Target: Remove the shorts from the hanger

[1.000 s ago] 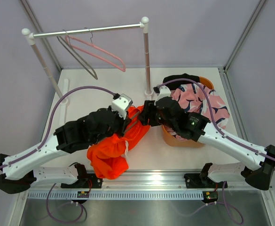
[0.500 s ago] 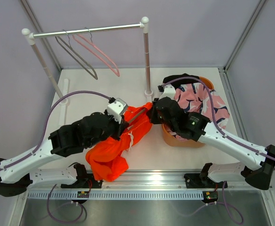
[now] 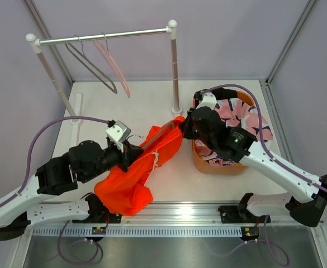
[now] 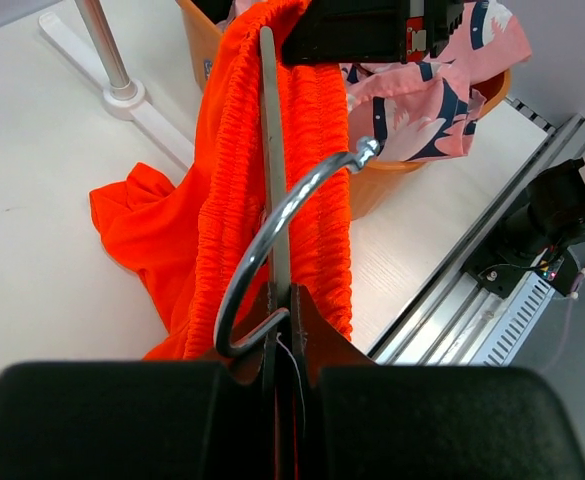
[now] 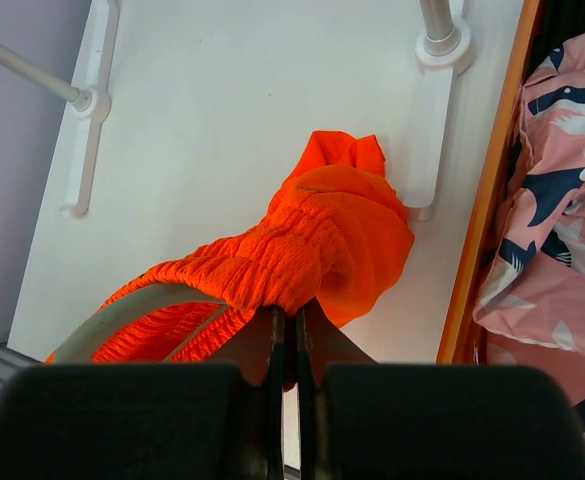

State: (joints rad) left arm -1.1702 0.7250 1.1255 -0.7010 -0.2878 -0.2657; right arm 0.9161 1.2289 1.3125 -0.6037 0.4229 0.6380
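The left arm stretches low from the near-left, its left gripper (image 3: 131, 153) pinched tight on the hanger (image 4: 272, 225) bar near the hook. The right arm bends inward, right gripper (image 3: 181, 127) clamped on the waistband of the orange shorts (image 3: 127, 187), which trail onto the table (image 3: 124, 106). The pink shorts (image 3: 251, 120) and black shorts (image 3: 222, 92) lie in the basket (image 3: 208, 166).

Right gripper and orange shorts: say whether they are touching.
Touching. The right wrist view shows the right gripper pinching the orange shorts at the gathered waistband, fingers closed on it.
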